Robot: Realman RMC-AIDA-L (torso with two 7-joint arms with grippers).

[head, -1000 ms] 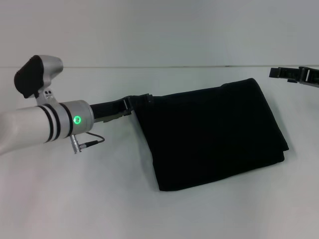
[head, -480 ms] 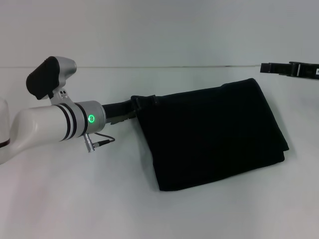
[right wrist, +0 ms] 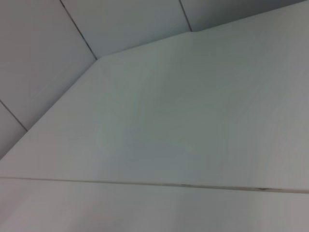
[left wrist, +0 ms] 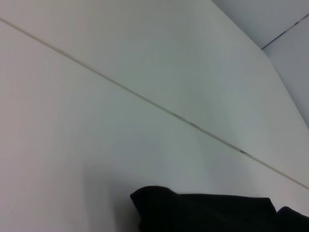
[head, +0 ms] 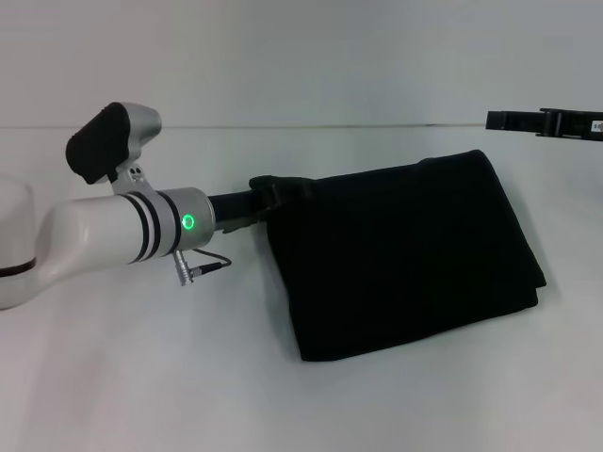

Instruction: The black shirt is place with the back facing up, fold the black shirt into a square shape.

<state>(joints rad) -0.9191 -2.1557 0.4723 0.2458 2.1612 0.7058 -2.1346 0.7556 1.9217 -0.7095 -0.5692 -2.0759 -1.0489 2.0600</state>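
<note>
The black shirt (head: 400,254) lies folded into a rough rectangle right of the tabletop's (head: 141,377) middle. The left end effector (head: 268,195) sits at the shirt's far left corner; whether its fingers pinch the cloth I cannot tell. The right end effector (head: 528,121) hangs off the shirt near the far right edge, state unclear. Folding looks nearly finished; next probably comes squaring that corner, or letting go.
</note>
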